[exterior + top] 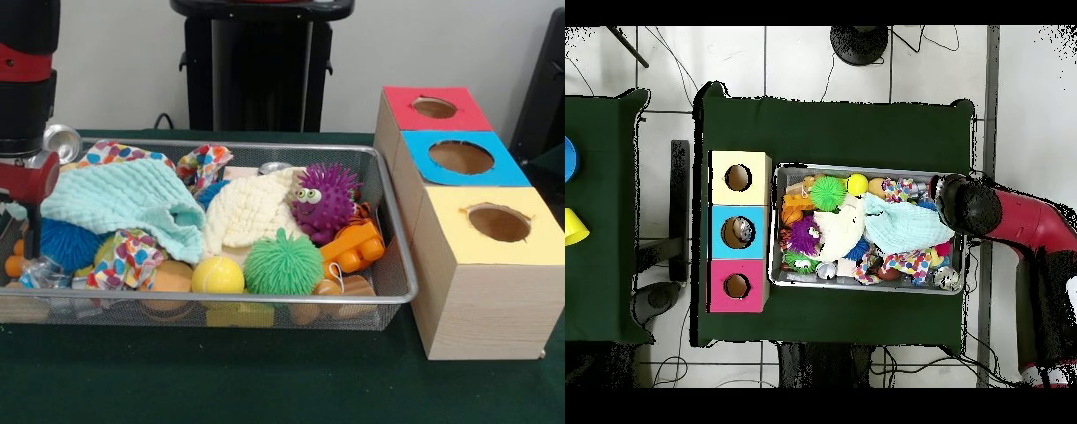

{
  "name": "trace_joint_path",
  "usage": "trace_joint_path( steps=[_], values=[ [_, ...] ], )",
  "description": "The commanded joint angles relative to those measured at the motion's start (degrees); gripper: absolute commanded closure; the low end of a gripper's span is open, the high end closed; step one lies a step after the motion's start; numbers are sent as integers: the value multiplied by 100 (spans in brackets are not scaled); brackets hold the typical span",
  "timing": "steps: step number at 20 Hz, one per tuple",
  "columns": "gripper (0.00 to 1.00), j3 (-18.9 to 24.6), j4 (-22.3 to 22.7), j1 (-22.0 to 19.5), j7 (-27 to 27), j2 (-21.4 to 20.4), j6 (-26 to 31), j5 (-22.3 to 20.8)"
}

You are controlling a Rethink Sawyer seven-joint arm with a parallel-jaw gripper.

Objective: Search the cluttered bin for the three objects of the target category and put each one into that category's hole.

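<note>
- The wire bin [393, 225] sat on the green table [265, 380], crammed with toys and cloths.
- The red and black arm [26, 97] hung over the bin's end farthest from the boxes. From where I stood I could not tell whether its gripper [953, 200] was released or clenched; its tip was lost behind the clutter.
- A mint cloth [124, 203] lay heaped at that end, with a cream cloth [252, 212] beside it toward the middle.
- Along the near wall lay a yellow ball [217, 276] and, touching it, a green spiky ball [283, 262].
- A purple spiky toy with eyes [325, 199] sat behind the green one, and an orange plastic toy [355, 247] lay at the end nearest the boxes.
- A blue spiky ball [66, 243] peeked out under the mint cloth.
- Just beside the bin stood three wooden boxes in a row, each with a round hole: yellow box [494, 225], blue box [459, 159], red box [434, 109].
</note>
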Motion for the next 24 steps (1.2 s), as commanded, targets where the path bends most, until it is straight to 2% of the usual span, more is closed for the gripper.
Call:
trace_joint_path(
  steps=[1, 15, 24],
  values=[
    [0, 16, 367, 117, -283, 126, 19, -429],
    [0, -153, 732, 274, 184, 27, -150, -266],
    [0, -218, 595, 337, 234, 335, -438, -355]
  ],
)
